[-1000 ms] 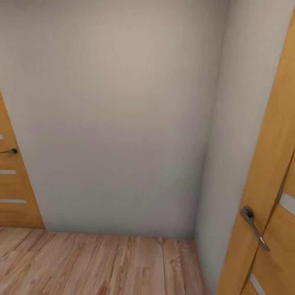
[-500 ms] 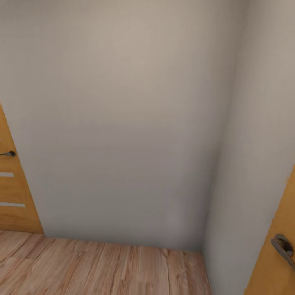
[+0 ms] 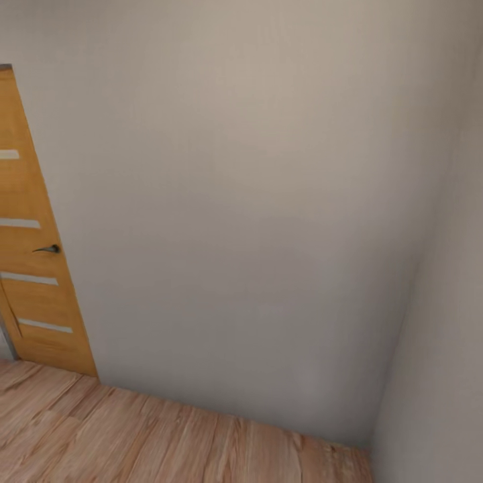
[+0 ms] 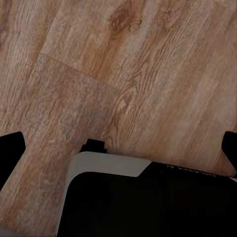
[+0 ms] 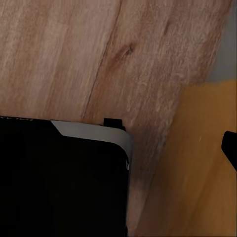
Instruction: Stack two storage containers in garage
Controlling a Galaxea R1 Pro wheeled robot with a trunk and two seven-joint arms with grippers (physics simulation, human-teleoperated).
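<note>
You face a grey wall (image 3: 255, 201), wooden door (image 3: 30, 255) at left, plank floor (image 3: 134, 443); both grippers' opening: cannot tell.

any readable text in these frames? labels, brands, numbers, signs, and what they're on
No readable text.
Robot base, left wrist view: a faint row of tiny marks along the top edge of its black panel, too small and blurred to read.
Wooden door, head view: pale horizontal strips and a dark handle, no lettering.
Grey wall and wood plank floor: bare, no signs or numbers.
</note>
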